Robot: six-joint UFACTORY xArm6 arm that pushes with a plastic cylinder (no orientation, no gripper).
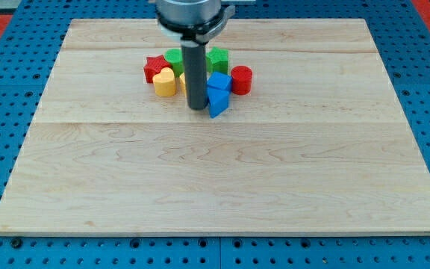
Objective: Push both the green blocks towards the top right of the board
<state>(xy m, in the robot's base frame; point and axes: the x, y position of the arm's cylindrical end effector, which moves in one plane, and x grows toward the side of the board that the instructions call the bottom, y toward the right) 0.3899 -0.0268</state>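
Observation:
Two green blocks sit in a cluster near the board's top middle: one green block [174,59] to the left of the rod and one green block [217,60] to its right, both partly hidden. My tip [197,107] stands at the cluster's lower edge, just left of the blue blocks [218,93] and below both green blocks. A red star block [154,67] and a yellow heart-like block [165,82] lie at the cluster's left. A red cylinder [241,79] lies at its right.
The wooden board [222,187] rests on a blue perforated table. The rod and its grey mount [192,19] hide the cluster's middle.

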